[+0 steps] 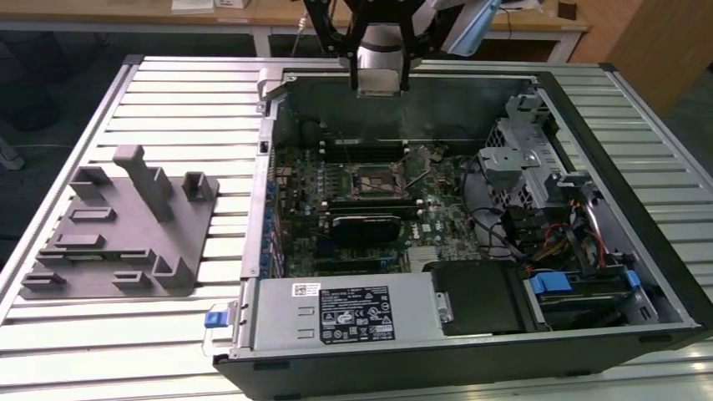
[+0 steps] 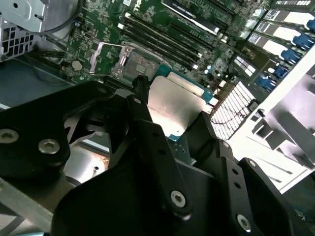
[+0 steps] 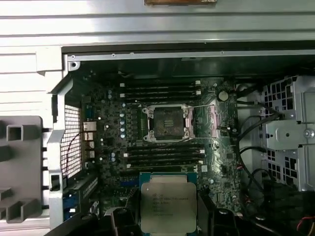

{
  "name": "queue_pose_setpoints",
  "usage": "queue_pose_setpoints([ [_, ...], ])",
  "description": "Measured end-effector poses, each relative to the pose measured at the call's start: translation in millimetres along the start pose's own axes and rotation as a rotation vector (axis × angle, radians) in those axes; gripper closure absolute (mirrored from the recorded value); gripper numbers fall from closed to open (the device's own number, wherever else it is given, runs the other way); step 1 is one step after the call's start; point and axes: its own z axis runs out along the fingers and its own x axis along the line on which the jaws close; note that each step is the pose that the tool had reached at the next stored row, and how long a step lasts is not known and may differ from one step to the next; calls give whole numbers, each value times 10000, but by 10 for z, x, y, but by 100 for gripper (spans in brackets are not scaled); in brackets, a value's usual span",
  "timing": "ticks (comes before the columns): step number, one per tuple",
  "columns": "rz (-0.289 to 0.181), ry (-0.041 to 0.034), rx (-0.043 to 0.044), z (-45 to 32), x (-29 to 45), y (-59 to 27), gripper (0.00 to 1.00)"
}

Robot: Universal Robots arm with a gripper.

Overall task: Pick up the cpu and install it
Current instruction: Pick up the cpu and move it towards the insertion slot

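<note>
cpu (image 3: 168,202): square chip with a silver top and a thin green rim. It lies flat between the two dark fingers (image 2: 147,132) of the gripper (image 3: 168,221), which is closed on its opposite edges. It is in the air above the motherboard (image 3: 216,162) inside the open computer case (image 1: 457,104), apart from the socket. In the exterior view, the gripper hangs over the far wall of the case.

CPU socket (image 3: 167,123): on the motherboard, with its metal load plate swung open beside it.

Memory slots (image 3: 160,88): long rows flanking the socket on two sides.

Grey moulded tray (image 1: 117,230): upright posts. It sits on the slatted metal table (image 1: 179,92) at the exterior view's left, well apart from the case.

Power supply (image 1: 346,311): against the near wall of the case.

Drive cage (image 1: 529,163): at the exterior view's right, inside the case.
</note>
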Motion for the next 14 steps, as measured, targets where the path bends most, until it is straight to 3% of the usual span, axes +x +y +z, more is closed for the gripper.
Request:
queue_pose_setpoints([
  [8, -97, 12, -3, 81, -100, 30, 45],
  [14, -234, 17, -8, 187, -136, 49, 45],
])
